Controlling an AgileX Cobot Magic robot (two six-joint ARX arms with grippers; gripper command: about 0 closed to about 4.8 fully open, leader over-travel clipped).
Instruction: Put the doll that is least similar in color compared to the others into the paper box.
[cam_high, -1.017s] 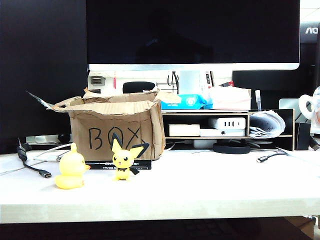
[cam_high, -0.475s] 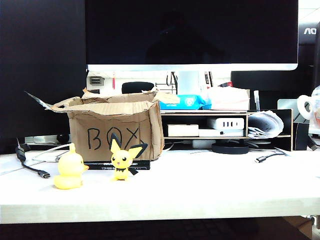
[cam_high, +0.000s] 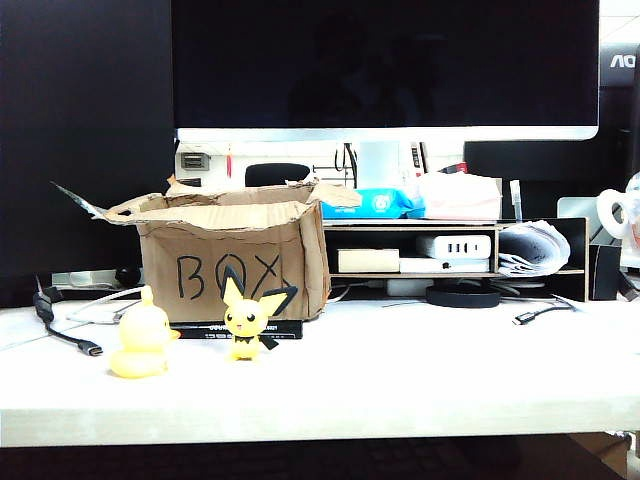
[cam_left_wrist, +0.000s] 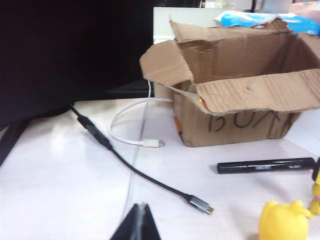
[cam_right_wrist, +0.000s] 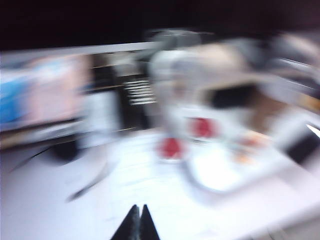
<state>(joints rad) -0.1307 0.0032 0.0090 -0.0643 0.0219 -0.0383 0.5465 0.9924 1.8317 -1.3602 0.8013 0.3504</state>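
The doll is out of view. The paper box (cam_high: 235, 260), brown cardboard with ragged flaps and "BOX" in black marker, stands at the back left of the table and opens upward; its bottom does not show. It also fills the upper right of the left wrist view (cam_left_wrist: 240, 100). My left gripper (cam_left_wrist: 141, 206) is shut and empty, low over the table short of the box. My right gripper (cam_right_wrist: 139, 206) is shut and empty too, over bare white table in a heavily blurred view. Neither arm appears in the exterior view.
A plain yellow duck figure (cam_high: 142, 345) and a yellow figure with black-edged pointed ears (cam_high: 248, 318) stand in front of the box. A black marker pen (cam_left_wrist: 265, 165), a black cable (cam_left_wrist: 200, 203) and a white cable (cam_left_wrist: 135, 140) lie nearby. Behind are a monitor (cam_high: 385, 65) and a shelf (cam_high: 455, 255).
Nothing on the table has moved in the exterior view; the picture only shook a little.
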